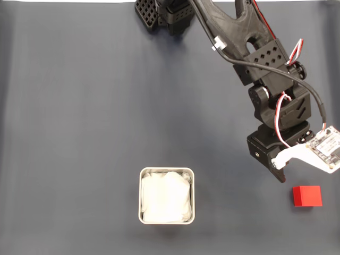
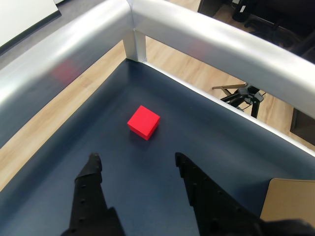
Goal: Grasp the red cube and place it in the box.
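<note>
The red cube (image 1: 307,196) sits on the dark table mat near the right edge of the fixed view. The box (image 1: 141,196), square with a pale metallic rim and white papery lining, stands at lower centre, well to the cube's left. My gripper (image 1: 280,174) hangs just up and left of the cube, apart from it. In the wrist view my gripper (image 2: 137,160) is open, its two black fingers spread with nothing between them, and the red cube (image 2: 143,122) lies a short way ahead of the tips.
The arm's black base (image 1: 170,16) stands at the top of the fixed view. In the wrist view a silver rail (image 2: 197,29) borders the mat's corner, with wooden floor and a tripod (image 2: 241,96) beyond. Bare mat (image 1: 79,133) stretches to the left.
</note>
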